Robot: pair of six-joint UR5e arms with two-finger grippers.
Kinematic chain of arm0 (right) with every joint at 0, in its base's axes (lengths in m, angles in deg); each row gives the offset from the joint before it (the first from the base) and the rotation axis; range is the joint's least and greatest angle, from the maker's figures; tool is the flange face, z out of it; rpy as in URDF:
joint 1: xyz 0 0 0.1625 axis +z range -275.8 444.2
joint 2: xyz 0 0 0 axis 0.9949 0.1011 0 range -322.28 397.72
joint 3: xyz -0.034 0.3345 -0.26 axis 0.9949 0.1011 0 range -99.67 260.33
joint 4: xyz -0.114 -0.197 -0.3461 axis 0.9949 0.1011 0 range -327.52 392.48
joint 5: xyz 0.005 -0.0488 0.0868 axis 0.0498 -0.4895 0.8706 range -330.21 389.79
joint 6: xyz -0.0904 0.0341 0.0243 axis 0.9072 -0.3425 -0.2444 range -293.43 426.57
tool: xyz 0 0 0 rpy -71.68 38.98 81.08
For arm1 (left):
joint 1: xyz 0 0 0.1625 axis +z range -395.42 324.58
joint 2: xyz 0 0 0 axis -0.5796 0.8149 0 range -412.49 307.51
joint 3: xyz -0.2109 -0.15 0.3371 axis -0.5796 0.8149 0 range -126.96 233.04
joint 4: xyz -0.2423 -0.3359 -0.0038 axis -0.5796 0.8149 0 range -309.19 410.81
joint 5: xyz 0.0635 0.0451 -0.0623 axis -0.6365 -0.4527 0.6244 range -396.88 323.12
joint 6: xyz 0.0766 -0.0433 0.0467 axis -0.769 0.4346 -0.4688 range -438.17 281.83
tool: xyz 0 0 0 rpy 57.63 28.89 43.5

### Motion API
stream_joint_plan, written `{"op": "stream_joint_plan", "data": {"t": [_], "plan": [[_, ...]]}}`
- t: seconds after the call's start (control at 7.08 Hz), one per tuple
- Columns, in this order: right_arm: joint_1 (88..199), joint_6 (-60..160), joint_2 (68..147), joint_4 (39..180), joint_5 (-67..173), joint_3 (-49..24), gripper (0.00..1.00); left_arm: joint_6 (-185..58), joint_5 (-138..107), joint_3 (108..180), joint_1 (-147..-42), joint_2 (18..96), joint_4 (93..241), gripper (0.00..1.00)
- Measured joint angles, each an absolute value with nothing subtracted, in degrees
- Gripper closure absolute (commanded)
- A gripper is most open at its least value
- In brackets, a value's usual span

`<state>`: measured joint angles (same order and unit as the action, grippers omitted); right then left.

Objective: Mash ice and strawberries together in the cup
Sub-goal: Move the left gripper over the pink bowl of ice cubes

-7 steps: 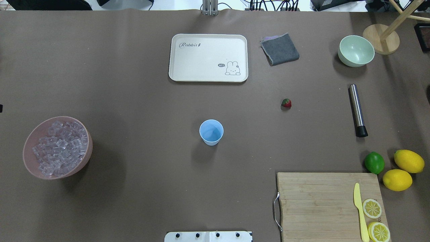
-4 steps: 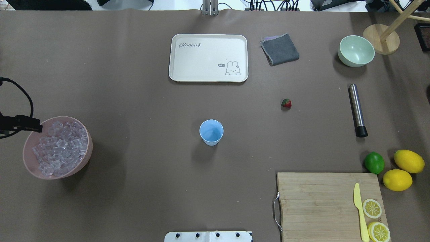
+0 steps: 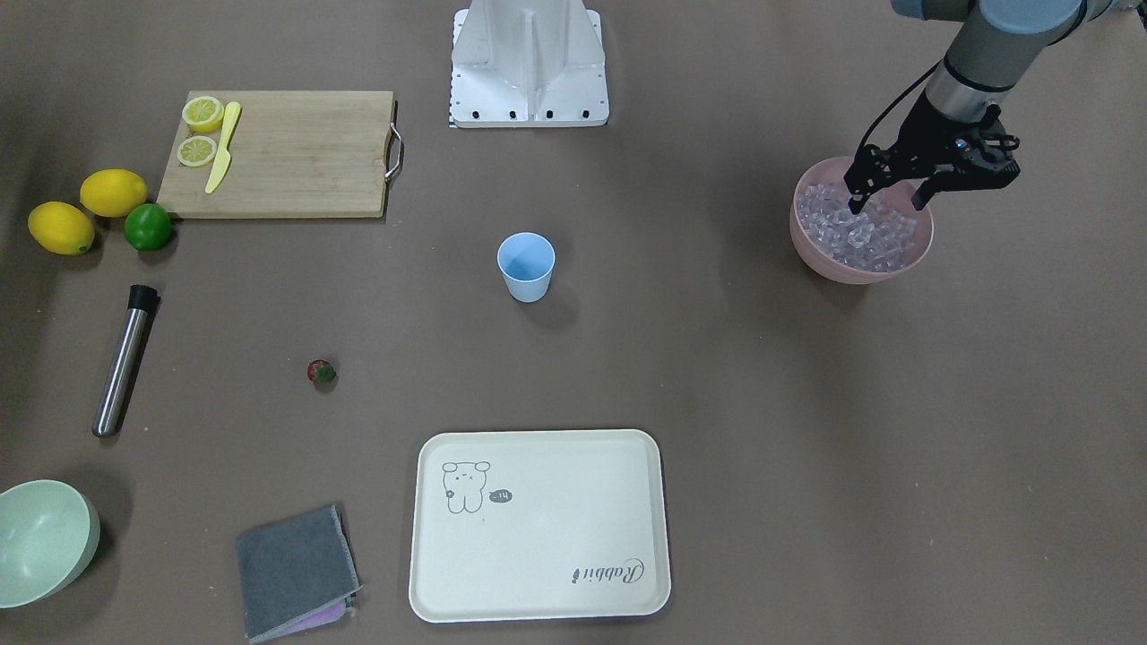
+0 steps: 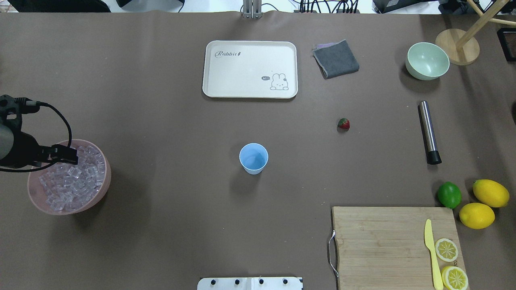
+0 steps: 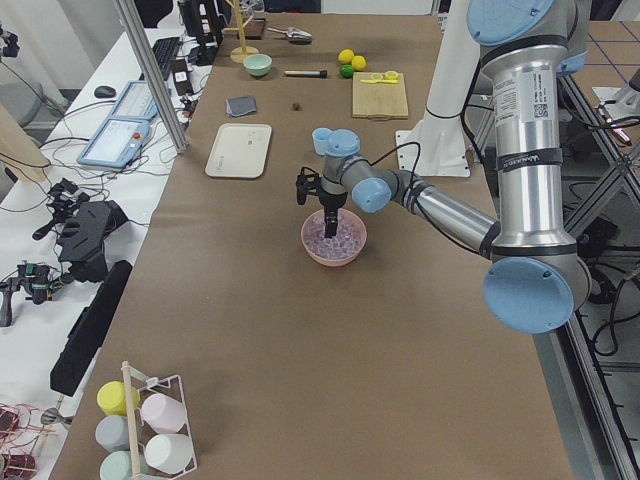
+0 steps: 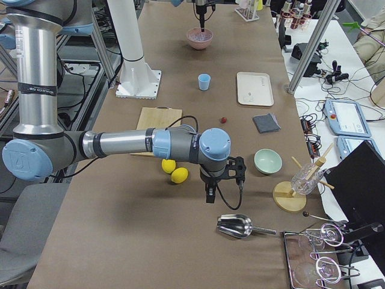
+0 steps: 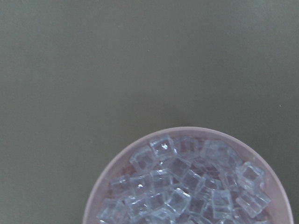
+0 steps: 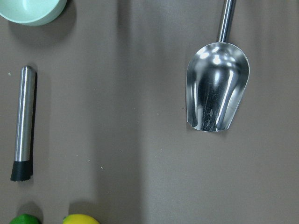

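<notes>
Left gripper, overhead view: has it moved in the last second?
Yes. The left gripper came in from the left edge, moving rightward, and now hangs over the pink bowl.

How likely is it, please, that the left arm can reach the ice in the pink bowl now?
Probably yes: the left end effector hangs open right over the ice heaped in the uncovered pink bowl, with nothing between.

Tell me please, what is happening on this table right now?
The left gripper hangs open just above the ice in the pink bowl. The blue cup stands empty in the middle of the table, and the strawberry lies apart from it. The right gripper hovers near a metal scoop; it is open.
</notes>
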<state>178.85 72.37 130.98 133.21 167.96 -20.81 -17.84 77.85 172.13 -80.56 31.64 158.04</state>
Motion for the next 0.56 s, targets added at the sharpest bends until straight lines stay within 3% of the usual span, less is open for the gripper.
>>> {"op": "stream_joint_plan", "data": {"t": [0.56], "plan": [[178.6, 72.4, 131.0, 133.2, 167.9, -20.6, 0.0, -17.4, 76.4, 167.9, -78.8, 34.2, 158.1, 0.12]]}}
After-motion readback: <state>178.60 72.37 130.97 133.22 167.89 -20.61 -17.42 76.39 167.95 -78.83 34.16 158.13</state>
